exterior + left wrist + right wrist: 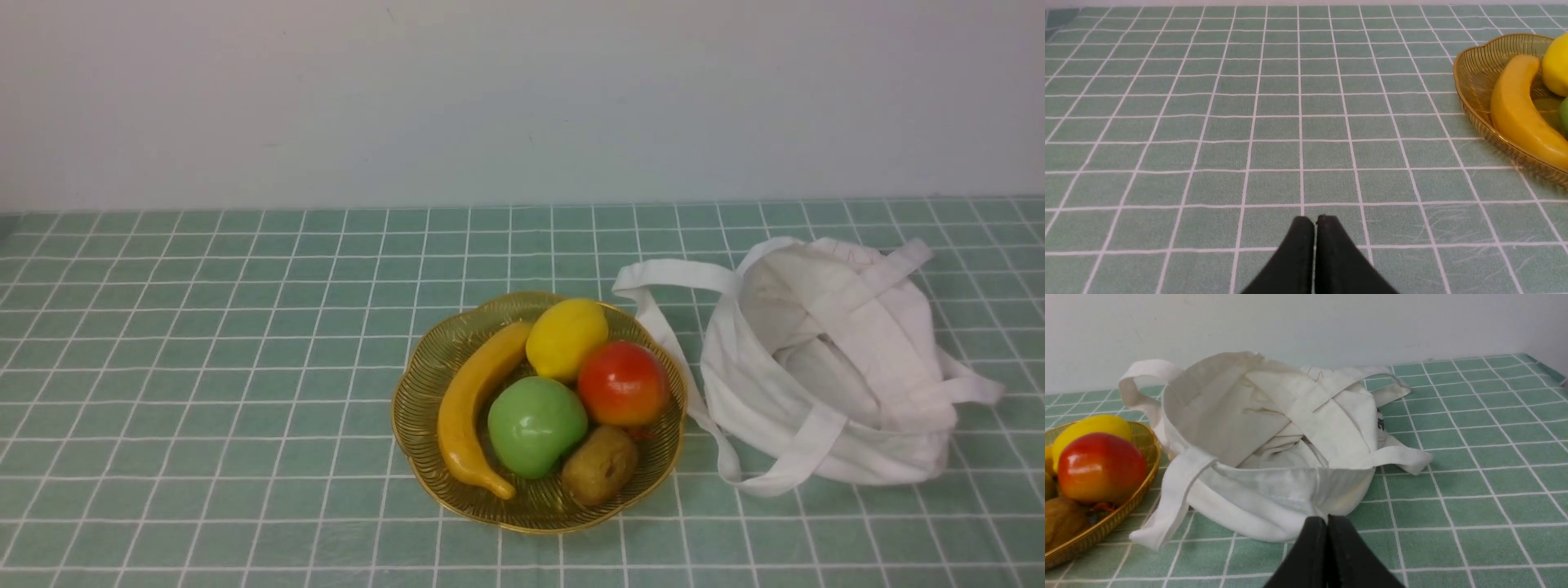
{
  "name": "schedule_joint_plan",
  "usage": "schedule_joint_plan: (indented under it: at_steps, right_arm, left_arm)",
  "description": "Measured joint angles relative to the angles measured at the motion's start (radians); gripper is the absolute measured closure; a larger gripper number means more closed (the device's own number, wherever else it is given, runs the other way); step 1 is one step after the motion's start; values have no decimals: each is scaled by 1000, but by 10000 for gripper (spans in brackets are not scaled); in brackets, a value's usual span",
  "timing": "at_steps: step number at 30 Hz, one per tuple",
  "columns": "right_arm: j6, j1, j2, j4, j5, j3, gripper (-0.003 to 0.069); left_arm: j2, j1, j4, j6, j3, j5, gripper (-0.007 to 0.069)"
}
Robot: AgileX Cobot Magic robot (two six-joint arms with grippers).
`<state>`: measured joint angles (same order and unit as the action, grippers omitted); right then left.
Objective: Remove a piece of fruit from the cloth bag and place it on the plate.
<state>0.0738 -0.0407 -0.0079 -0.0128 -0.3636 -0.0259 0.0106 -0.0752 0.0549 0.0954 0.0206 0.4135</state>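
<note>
Closed on nothing, both my left gripper [1314, 220] and right gripper [1327, 521] idle; the lemon [566, 337] sits on the plate [424, 425] beside the slack cloth bag [824, 367], smooth, probably slippery, best pinched across its middle.

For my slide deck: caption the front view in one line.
Lemon, banana, two apples and kiwi fill the amber plate; white cloth bag slumps beside it.
</note>
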Motion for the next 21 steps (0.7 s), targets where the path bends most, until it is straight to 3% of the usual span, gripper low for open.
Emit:
schedule_joint_plan:
  at_steps: [21]
  right_arm:
    - [-3,-28,0,-2,-1,1,671]
  left_arm:
    - [0,0,0,0,0,0,632]
